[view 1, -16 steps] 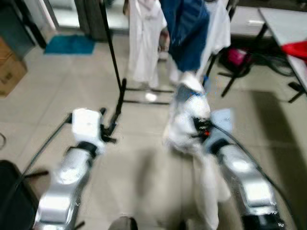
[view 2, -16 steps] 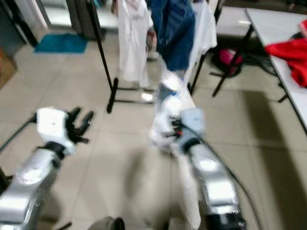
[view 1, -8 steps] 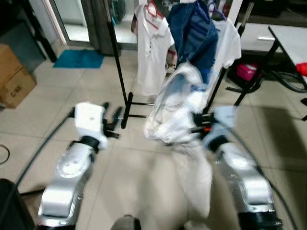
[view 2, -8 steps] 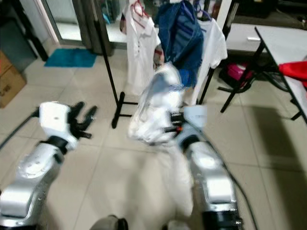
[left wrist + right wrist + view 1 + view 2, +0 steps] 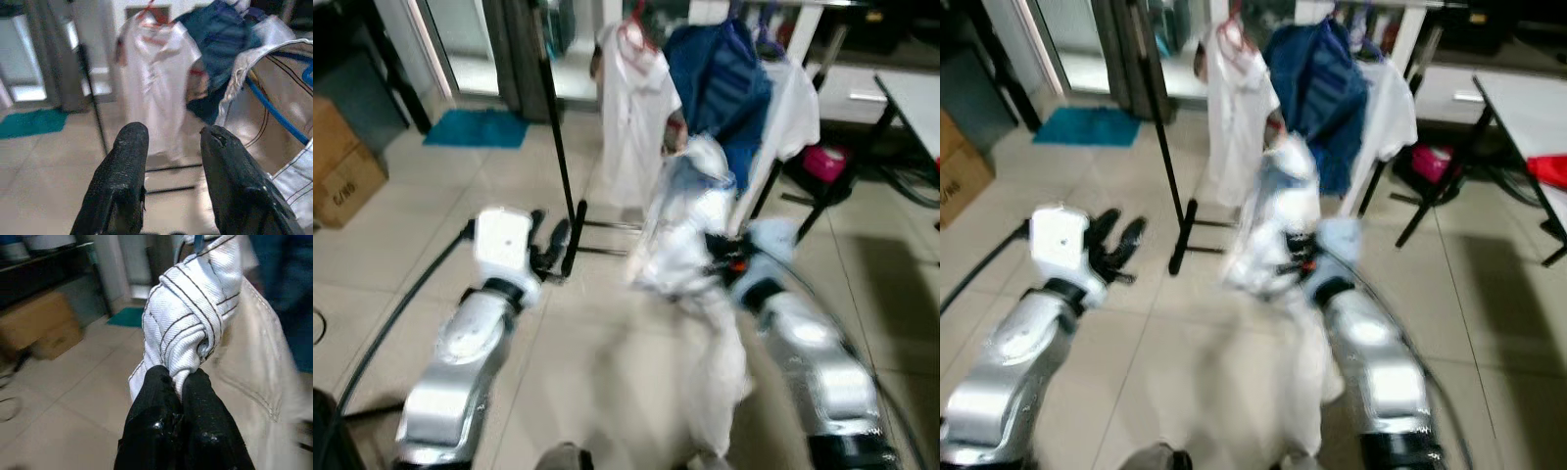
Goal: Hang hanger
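Right claw (image 5: 180, 382) raised at frame centre, clenched on bunched white garment (image 5: 690, 235) with blue hanger (image 5: 274, 110), before clothes rack (image 5: 558, 147). Left claw (image 5: 171, 142) extended centre-left, released, holding nothing.

No text, label, brand or number can be read with certainty. Dark printed marks are seen on the side of a cardboard box (image 5: 344, 174) standing on the tiled floor at the robot's left, but they are too small and blurred to be made out.
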Available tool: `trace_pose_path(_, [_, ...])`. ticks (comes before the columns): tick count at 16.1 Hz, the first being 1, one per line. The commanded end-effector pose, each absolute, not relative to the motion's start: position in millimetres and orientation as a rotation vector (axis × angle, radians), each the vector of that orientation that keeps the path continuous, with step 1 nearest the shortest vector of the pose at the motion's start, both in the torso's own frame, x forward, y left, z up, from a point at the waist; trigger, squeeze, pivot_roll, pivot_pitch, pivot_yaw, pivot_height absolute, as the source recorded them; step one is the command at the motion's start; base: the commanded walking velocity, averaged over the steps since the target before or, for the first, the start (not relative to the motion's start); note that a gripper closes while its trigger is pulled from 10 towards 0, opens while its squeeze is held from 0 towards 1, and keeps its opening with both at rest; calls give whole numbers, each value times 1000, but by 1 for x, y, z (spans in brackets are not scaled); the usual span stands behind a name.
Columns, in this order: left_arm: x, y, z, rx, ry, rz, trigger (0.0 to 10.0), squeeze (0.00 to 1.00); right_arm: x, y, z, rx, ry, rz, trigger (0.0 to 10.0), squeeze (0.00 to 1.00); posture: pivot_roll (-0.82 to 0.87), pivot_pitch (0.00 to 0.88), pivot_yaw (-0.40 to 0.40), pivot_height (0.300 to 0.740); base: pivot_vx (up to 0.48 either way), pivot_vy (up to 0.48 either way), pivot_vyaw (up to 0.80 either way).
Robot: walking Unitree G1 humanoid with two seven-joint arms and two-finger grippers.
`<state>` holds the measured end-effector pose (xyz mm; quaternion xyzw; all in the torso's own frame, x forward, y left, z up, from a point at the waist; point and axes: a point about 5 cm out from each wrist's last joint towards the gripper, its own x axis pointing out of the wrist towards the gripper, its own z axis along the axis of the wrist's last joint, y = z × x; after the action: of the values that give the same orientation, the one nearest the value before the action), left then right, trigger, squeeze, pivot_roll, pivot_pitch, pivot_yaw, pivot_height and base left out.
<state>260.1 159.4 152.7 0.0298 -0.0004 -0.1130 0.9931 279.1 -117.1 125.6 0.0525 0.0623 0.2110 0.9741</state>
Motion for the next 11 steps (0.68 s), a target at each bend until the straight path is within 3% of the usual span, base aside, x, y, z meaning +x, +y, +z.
trace_pose_path(1, [260,156,156,65,-16,-232,10000,0,280,-120,143,94,38,439,10000,0,-59,94,7,740,334,0,675])
trace_pose_path(4, [257,156,154,63,-4,-227,10000,0,280,-120,145,110,33,431,10000,0,-62,104,5,740,333,0,800])
trace_pose_path(11, [255,157,152,57,10,-230,10000,0,279,-124,145,188,59,409,10000,0,-69,111,14,740,332,0,0])
